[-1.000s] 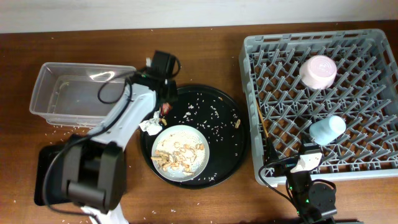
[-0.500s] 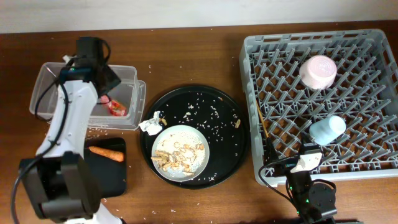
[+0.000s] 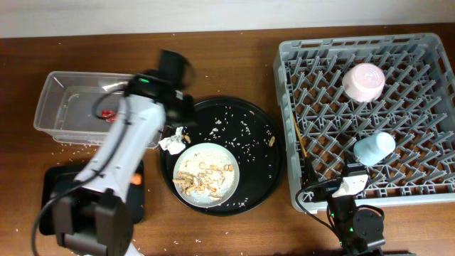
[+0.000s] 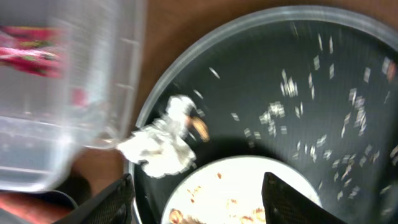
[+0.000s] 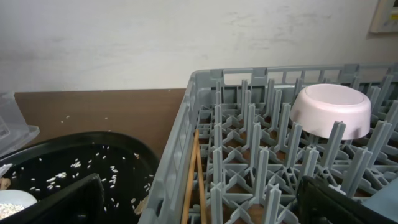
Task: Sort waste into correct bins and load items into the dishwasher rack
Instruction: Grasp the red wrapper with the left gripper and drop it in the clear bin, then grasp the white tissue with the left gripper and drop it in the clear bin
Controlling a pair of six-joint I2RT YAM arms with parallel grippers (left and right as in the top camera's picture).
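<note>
My left gripper (image 4: 199, 213) is open and empty, hanging over the left rim of the round black tray, just above the crumpled white tissue (image 4: 161, 142). The pale plate (image 3: 206, 174) with food scraps lies beside the tissue. The red wrapper (image 3: 106, 114) rests inside the clear tub (image 3: 60, 96). A carrot piece (image 3: 135, 179) shows on the shallow black tray (image 3: 51, 203), mostly behind my arm. My right gripper (image 5: 199, 211) is open and empty at the grey rack's (image 3: 426, 188) front left corner. In the rack lie the chopsticks (image 5: 194, 177), pink bowl (image 3: 363, 80) and blue cup (image 3: 375, 148).
Rice grains are scattered over the round black tray (image 3: 263, 121), with a few on the wooden table near the tub. A small scrap (image 3: 271, 141) lies at the tray's right side. My left arm (image 3: 124, 149) stretches across the tub's right end.
The left gripper carried the red wrapper from the round tray to the clear tub, opened and dropped it there, then swung back over the tray's left rim. The right arm stayed still.
</note>
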